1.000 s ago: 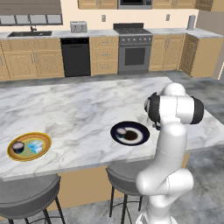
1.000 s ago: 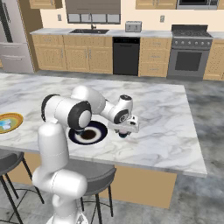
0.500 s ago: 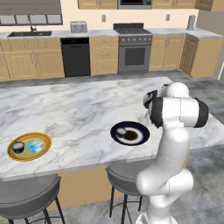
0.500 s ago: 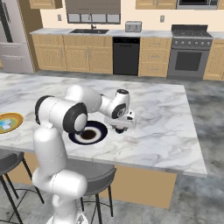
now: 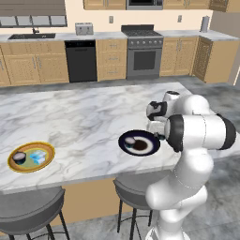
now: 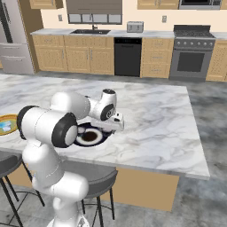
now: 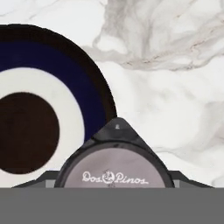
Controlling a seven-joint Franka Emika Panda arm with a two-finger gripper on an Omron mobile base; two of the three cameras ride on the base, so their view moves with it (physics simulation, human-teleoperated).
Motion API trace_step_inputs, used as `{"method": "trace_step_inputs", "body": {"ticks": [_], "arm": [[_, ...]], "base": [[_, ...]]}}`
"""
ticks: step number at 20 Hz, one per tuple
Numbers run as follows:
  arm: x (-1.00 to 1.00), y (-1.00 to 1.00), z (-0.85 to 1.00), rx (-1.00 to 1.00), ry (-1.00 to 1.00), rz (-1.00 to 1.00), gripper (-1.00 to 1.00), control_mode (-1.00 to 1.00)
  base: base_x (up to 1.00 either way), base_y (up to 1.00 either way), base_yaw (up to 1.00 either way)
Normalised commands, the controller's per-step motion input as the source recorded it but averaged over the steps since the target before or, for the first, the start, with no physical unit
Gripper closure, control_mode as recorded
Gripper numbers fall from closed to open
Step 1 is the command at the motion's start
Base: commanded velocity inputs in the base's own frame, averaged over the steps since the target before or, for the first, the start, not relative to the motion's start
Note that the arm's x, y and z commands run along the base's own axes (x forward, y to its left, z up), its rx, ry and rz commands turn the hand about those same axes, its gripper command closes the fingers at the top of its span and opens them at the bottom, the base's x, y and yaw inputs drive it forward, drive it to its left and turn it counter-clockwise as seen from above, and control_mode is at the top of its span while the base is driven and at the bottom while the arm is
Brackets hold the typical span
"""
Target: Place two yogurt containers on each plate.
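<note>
In the left base view the white arm rises at the lower right and bends over the marble island counter (image 5: pixel 84 117). The dark plate (image 5: pixel 139 142) lies at the centre of the frame near the counter's front edge, with a pale round cup (image 5: pixel 130 140) on its left part. The gripper (image 5: pixel 158 132) sits at the plate's right rim, mostly hidden behind the arm's forearm. At the lower left, the yellow-rimmed plate (image 5: pixel 31 156) carries a dark round cup (image 5: pixel 19 158) and a light blue tub (image 5: pixel 38 157) side by side.

In the right base view the dark plate (image 6: pixel 90 135) is at centre left, partly covered by the arm; the gripper (image 6: pixel 116 125) hangs by its right rim. The yellow-rimmed plate (image 6: pixel 7 124) shows at the left edge.

In the hand view the dark plate (image 7: pixel 52 109) takes the left half, over marble. A round cup with a grey printed lid (image 7: pixel 113 170) sits at the bottom centre between the dark finger tips (image 7: pixel 46 178), which clamp its sides, over the plate's right rim.
</note>
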Motion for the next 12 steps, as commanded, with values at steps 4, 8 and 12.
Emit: {"method": "trace_step_inputs", "body": {"ticks": [4, 8, 12], "arm": [[-0.21, 0.55, 0.03, 0.00, 0.00, 0.00, 1.00, -1.00], [0.07, 0.08, -0.02, 0.00, 0.00, 0.00, 1.00, -1.00], [0.19, 0.01, -0.14, 0.00, 0.00, 0.00, 1.00, -1.00]], "base": [[0.00, 0.00, 0.00], [0.00, 0.00, 0.00], [0.00, 0.00, 0.00]]}}
